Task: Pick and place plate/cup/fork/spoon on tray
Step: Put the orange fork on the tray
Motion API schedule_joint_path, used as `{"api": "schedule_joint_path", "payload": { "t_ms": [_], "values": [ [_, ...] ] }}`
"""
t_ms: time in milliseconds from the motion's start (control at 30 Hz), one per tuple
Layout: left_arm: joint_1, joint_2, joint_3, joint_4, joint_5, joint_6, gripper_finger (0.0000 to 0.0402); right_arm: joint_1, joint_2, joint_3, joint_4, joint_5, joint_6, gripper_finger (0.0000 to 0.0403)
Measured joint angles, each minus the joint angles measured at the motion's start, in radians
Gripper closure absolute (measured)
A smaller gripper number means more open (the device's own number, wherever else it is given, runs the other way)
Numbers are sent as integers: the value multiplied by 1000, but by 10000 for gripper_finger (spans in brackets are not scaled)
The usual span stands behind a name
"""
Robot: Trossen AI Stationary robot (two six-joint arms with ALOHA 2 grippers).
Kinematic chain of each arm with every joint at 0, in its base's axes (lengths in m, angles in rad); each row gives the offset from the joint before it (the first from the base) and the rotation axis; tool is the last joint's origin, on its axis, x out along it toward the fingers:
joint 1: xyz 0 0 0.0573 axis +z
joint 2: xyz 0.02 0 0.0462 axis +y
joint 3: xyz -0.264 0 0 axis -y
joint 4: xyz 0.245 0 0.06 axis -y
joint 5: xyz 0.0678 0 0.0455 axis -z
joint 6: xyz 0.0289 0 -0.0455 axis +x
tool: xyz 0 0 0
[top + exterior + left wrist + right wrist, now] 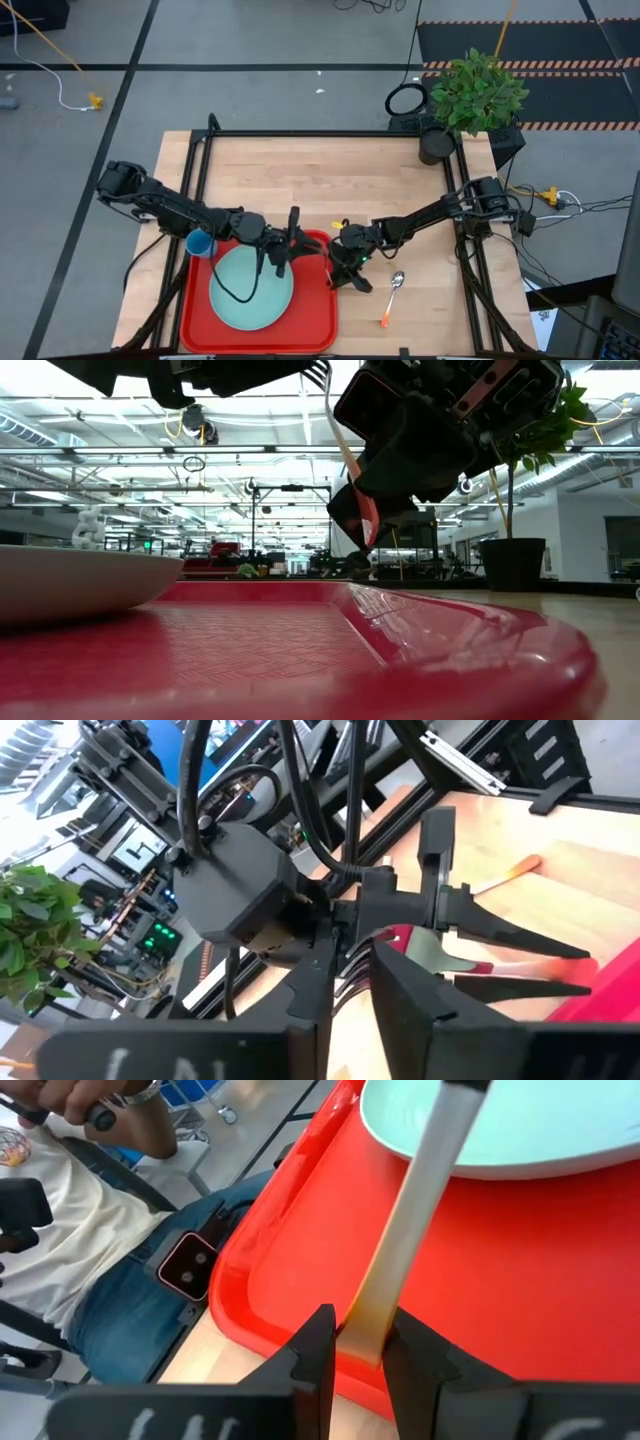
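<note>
One fork (345, 450), steeply tilted, tines uppermost by left end effector (300, 243), orange handle tight within right end effector (355, 1345)

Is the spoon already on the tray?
No: in the high view the spoon lies on the bare wooden table, right of the red tray, clear of its rim.

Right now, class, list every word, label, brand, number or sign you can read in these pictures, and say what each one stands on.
None can be read anywhere.
Pale marks on the left claw's body, left wrist view: blurred, cut off, unreadable.
Pale marks on the right claw's body, right wrist view: likewise unreadable.
The tray, plate, cup, fork and spoon: no print visible.
</note>
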Motion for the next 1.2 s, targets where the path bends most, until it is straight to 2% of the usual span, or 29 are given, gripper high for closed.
{"api": "schedule_joint_path", "payload": {
  "t_ms": [233, 400, 500, 667, 767, 933, 1067, 1200],
  "values": [
    [2, -1, 0, -17, 15, 16, 384, 0, 0, -1, -16, -21, -22, 348],
    [2, -5, -1, -29, 14, 14, 386, -1, 0, -1, -38, -24, -11, 340],
    [2, -29, -2, -47, -1, 5, 384, -7, -2, -1, -34, 1, 12, 313],
    [1, -96, -1, -88, -47, -57, 396, -10, -35, 1, -90, 144, 17, 241],
    [-4, -128, -1, -142, -91, -110, 394, -8, -99, 1, -177, 277, -19, 198],
    [-12, -180, -1, -235, -175, -181, 397, 27, -247, 1, -331, 615, -96, 147],
    [-10, -183, -1, -252, -245, -266, 396, 89, -336, 1, -379, 894, -178, 130],
    [17, -183, -1, -241, -273, -369, 396, 164, -375, 1, -356, 1184, -279, 132]
  ]
}}
